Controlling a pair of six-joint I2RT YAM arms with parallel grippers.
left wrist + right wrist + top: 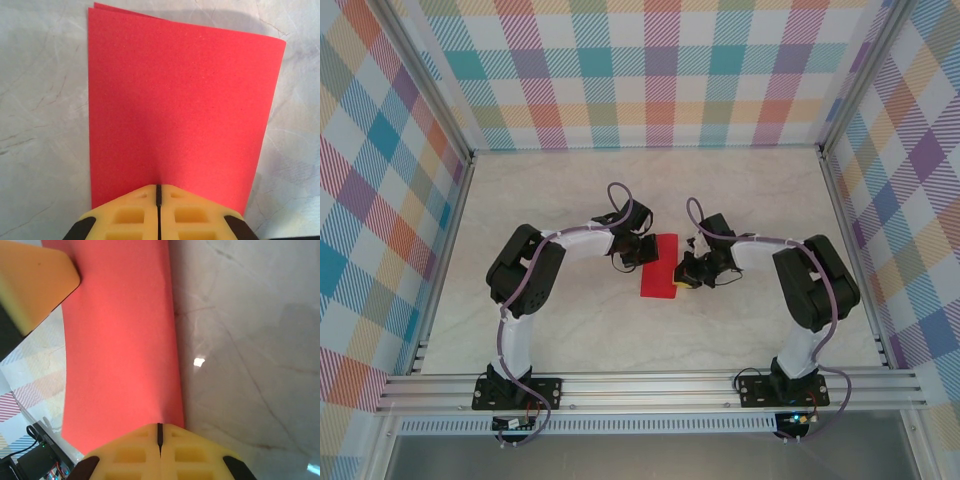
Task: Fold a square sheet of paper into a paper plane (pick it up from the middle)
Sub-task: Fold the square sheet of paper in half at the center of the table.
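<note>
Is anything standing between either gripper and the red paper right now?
Nothing visible does. The left gripper and the right gripper are each shut on an edge of the folded red paper, from opposite sides, with bare table around it.

Matt, finely grainy square sheet of paper [175,110] (red); glossy marble-look table [240,340]; yellow plastic left tool [159,192].
</note>
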